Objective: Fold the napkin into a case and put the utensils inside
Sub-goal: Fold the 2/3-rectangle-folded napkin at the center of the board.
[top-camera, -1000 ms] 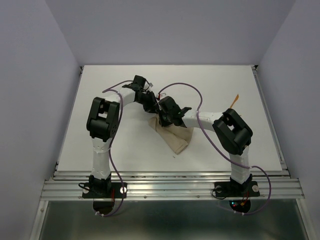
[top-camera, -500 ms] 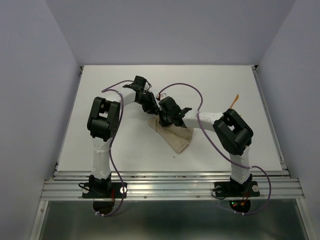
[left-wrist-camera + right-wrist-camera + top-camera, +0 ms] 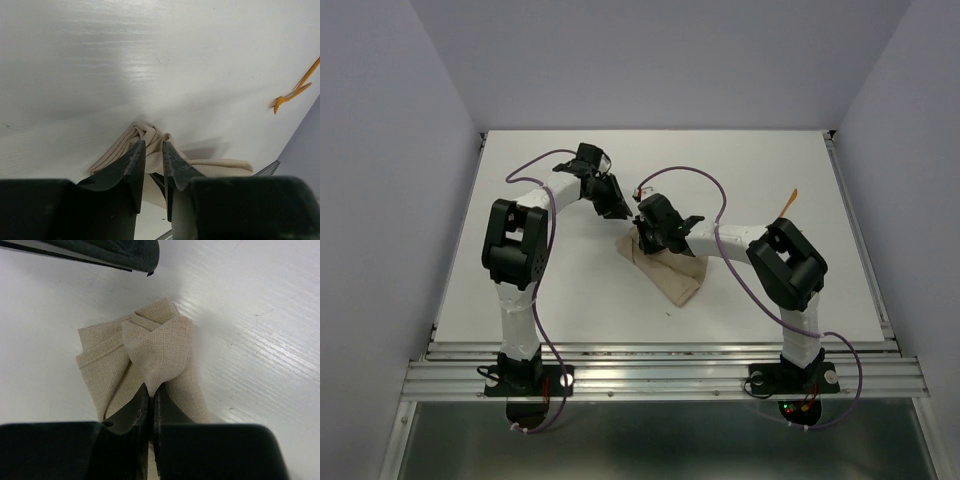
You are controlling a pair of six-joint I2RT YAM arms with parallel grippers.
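Observation:
The tan napkin (image 3: 672, 275) lies in a narrow layered bundle at mid-table. My right gripper (image 3: 646, 238) is shut on a raised flap of the napkin (image 3: 159, 346) at its far end; the jaws (image 3: 151, 389) pinch the flap's tip. My left gripper (image 3: 616, 206) hovers just beyond that end, open, with nothing between its fingers (image 3: 153, 144); the napkin (image 3: 148, 134) shows past them. The orange utensils (image 3: 788, 201) lie on the table far to the right, apart from the cloth, and in the left wrist view the utensils (image 3: 295, 90) are at the right edge.
Purple cables (image 3: 695, 172) loop over both arms above the table. The white table (image 3: 560, 290) ends at a metal rail along the near edge (image 3: 660, 350). Grey walls enclose the left, right and back sides.
My left gripper has opened, let go of the napkin's end and drawn back up and to the left. The right gripper stays shut on the flap.

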